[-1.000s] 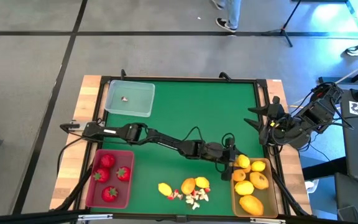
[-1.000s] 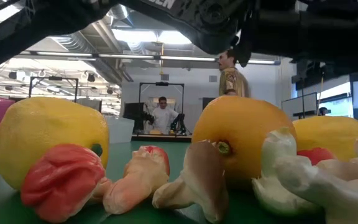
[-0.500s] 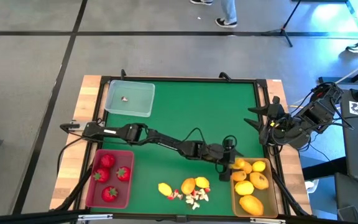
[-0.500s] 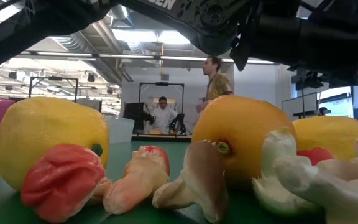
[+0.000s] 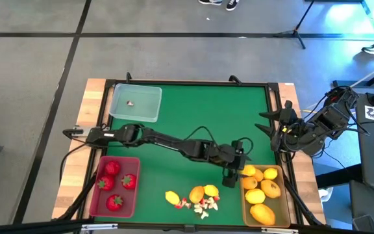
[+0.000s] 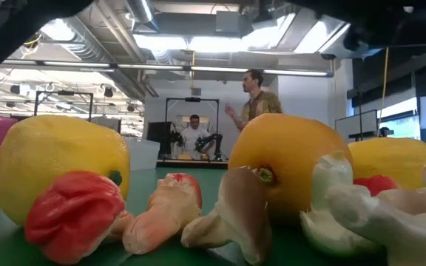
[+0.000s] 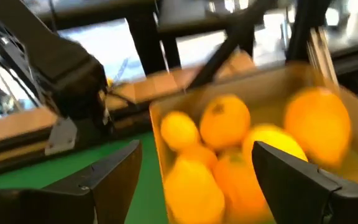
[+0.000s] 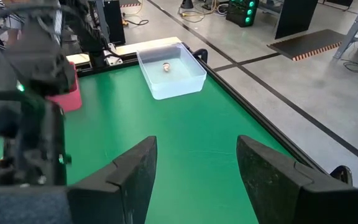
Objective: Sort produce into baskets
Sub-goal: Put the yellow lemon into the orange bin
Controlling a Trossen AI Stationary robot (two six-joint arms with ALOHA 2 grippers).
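Since the earlier frames the left arm has drawn back a little from the tan-yellow basket [image 5: 265,193] at the table's front right corner, and the lemon it carried over that basket now lies inside with the others. On the green table [image 5: 193,117] the sorting looks well over half done, as I judge it. That tan-yellow basket holds a heap of about six yellow and orange lemons [image 5: 262,192], which the left wrist view shows piled close together. At the front left corner the pinkish-red basket [image 5: 92,197] holds four strawberries [image 5: 114,201], and no strawberry is left loose on the table. Near the back left corner the clear basket [image 5: 135,103] holds only one tiny bit. Still to be sorted, by the front edge between the two coloured baskets, are three lemons [image 5: 196,193] lying on the mat, and touching them a small cluster of white-and-red bits [image 5: 202,207], which in the low view crowd against the lemons. So the remaining work is probably those three lemons and then the many small bits, which likely belong in the clear basket far across the table. The left gripper [image 5: 230,177] hovers just beside the tan-yellow basket's near rim, its fingers spread apart and empty. The right gripper [image 8: 194,171] waits over the table's right edge, fingers spread too and holding nothing.
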